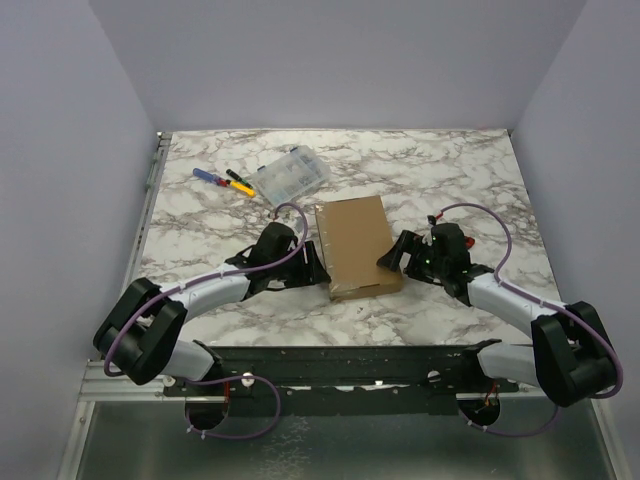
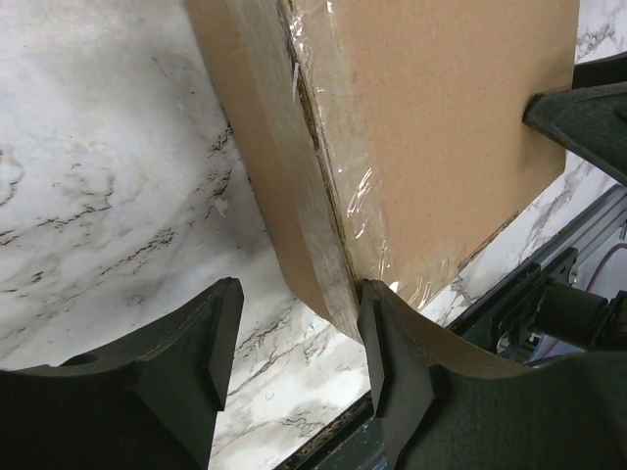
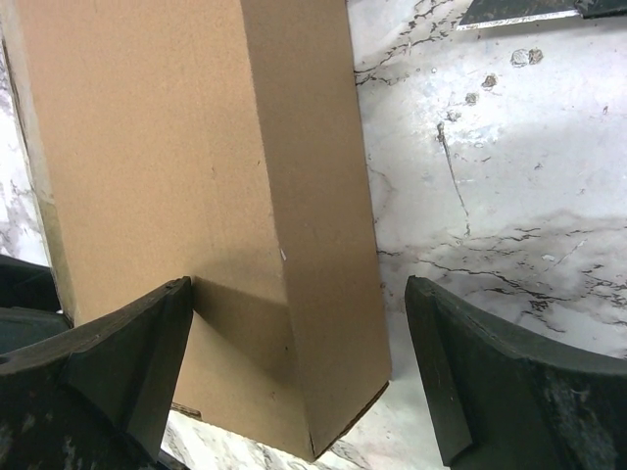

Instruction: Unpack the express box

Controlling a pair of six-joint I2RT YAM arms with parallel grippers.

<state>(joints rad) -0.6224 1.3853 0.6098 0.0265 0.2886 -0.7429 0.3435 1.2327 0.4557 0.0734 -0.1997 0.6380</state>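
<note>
Left hand half open, straddling express box corner; right hand wide open astride opposite edge.

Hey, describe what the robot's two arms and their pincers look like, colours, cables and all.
Both arms match: the left arm and right arm have pale grey-white link shells with chunky black joints, and a thin purple cable loops along each. The left pincer and right pincer are matte black with two broad, wedge-shaped fingers. Small red parts sit near the right pincer.
</note>
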